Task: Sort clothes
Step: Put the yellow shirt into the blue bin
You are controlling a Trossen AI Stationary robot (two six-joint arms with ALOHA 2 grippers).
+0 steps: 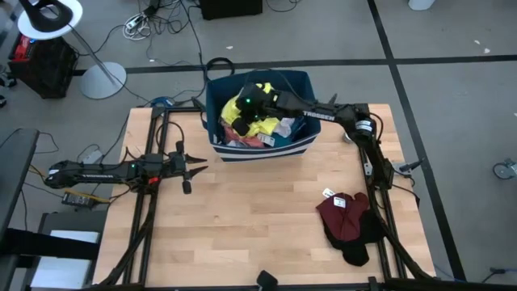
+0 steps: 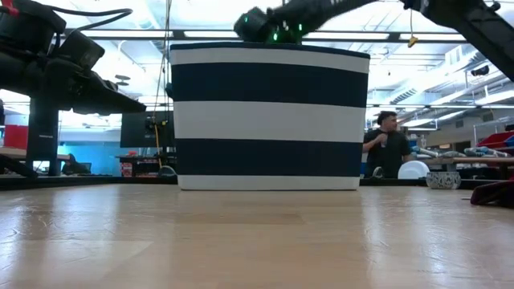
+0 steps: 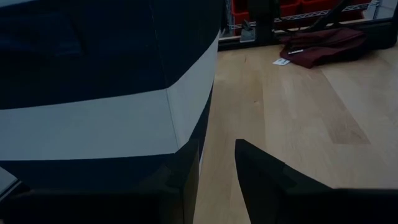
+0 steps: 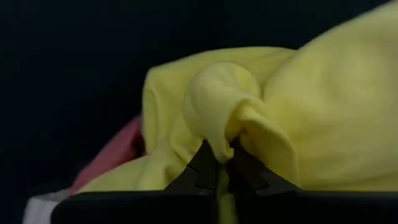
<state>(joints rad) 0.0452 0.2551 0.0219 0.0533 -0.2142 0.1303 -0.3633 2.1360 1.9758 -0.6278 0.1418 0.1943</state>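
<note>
At the table's 12 o'clock bin (image 1: 303, 144), the right gripper (image 4: 219, 163) is pinching a soft, light yellow shirt (image 4: 323, 118) by a bunched fold, likely the surest hold; the left gripper (image 1: 192, 167) is waiting at 9 o'clock, fingers apart.

yellow shirt (image 4: 323, 112) soft matt cloth — table (image 1: 242, 226) pale smooth wood

Yellow shirt (image 4: 298, 118) bunched in bin; maroon piece (image 1: 346, 217) on table.
</note>
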